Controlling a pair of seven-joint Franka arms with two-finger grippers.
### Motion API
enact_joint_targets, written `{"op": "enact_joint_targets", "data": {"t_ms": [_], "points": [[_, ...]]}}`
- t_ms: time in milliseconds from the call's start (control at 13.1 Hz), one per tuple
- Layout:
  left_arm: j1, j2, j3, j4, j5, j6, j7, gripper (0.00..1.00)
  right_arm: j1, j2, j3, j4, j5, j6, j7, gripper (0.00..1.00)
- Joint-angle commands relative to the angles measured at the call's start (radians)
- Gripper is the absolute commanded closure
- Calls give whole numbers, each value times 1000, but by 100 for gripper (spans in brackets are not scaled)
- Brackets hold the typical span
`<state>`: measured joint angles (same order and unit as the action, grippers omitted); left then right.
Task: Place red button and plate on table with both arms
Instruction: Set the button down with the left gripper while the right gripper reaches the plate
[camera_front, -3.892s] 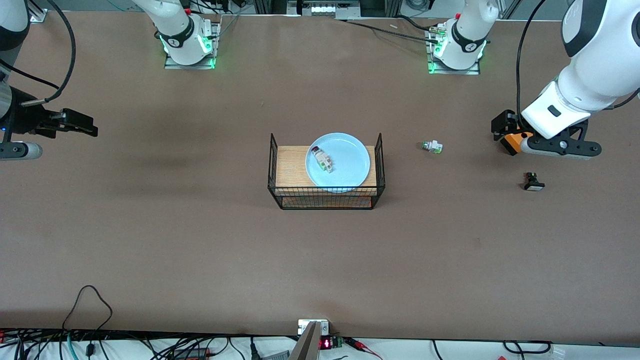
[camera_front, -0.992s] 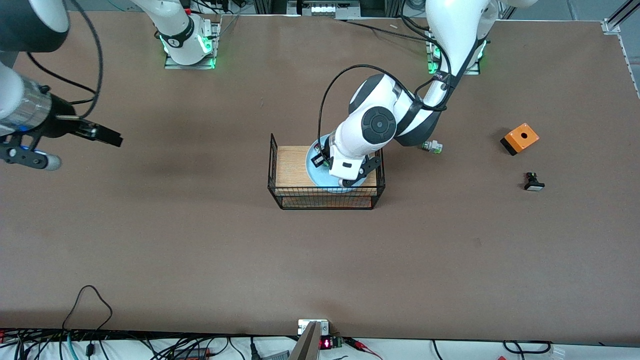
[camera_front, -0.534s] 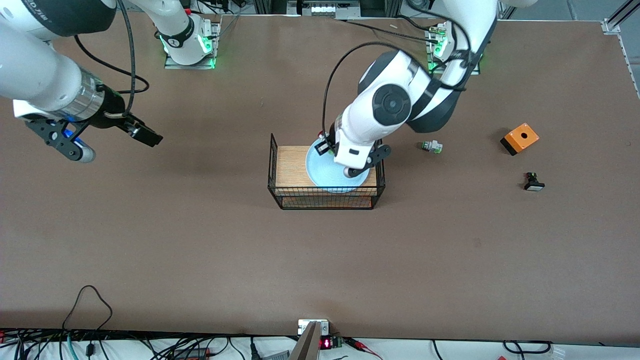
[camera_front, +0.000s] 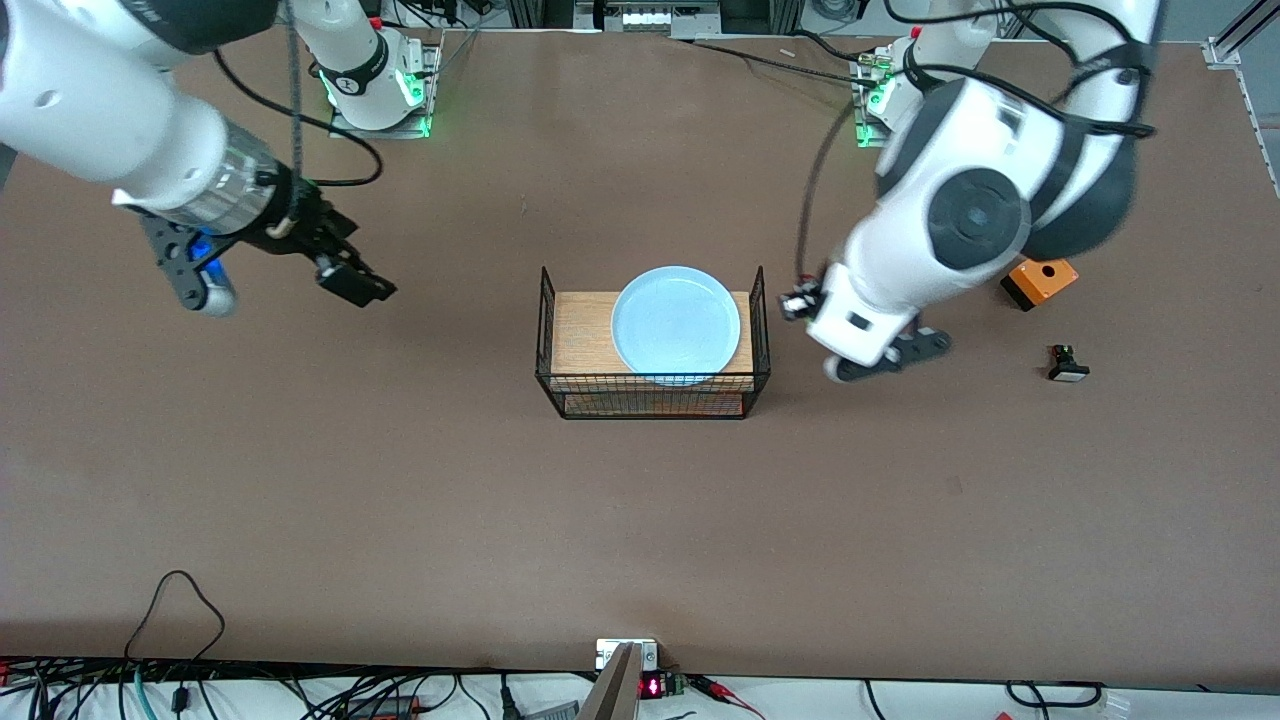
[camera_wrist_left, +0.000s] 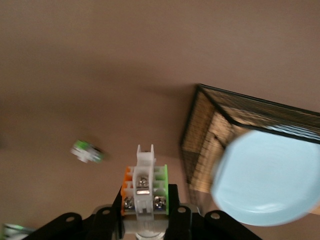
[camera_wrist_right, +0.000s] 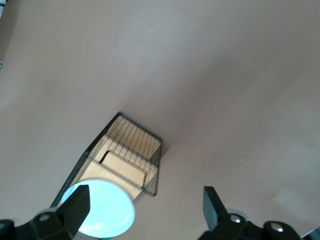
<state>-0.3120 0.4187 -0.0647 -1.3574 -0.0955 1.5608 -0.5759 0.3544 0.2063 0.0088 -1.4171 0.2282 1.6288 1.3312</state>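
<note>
Left gripper (camera_front: 797, 303), pinching the red button (camera_wrist_left: 144, 182), hangs over bare table (camera_front: 400, 500) beside the rack toward the left arm's edge, lowering due next; right gripper (camera_front: 350, 280), fingers spread, must reach the racked plate (camera_front: 676, 325) mid-table.

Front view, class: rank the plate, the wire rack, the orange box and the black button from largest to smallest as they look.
1. Wire rack, widest.
2. Plate, resting on the rack's wood top.
3. Orange box, partly covered by the left arm, so its full size is unsure.
4. Black button, smallest.
</note>
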Motion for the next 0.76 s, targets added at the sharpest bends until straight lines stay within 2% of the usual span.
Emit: {"op": "enact_joint_targets", "data": {"t_ms": [0,153,305,382,534,687], "points": [[83,9,-12,-31,49,-28,195,81,99,42,-7,10,-3,87,170,0],[149,17,-12,-95,71,-16,273,81,145,62,-7,12,-10,121,212,0],[186,57,-10,-106,79,2,378,80,170,64,-7,12,-17,125,265,0],[209,71,-10,-124,126,10,408,78,182,74,-7,12,-15,125,328,0],[229,77,-11,-224,200,138,442,77,231,100,-9,12,-30,125,405,0],[240,74,-10,-342,255,301,462,77,264,104,-7,14,-116,132,413,0]]}}
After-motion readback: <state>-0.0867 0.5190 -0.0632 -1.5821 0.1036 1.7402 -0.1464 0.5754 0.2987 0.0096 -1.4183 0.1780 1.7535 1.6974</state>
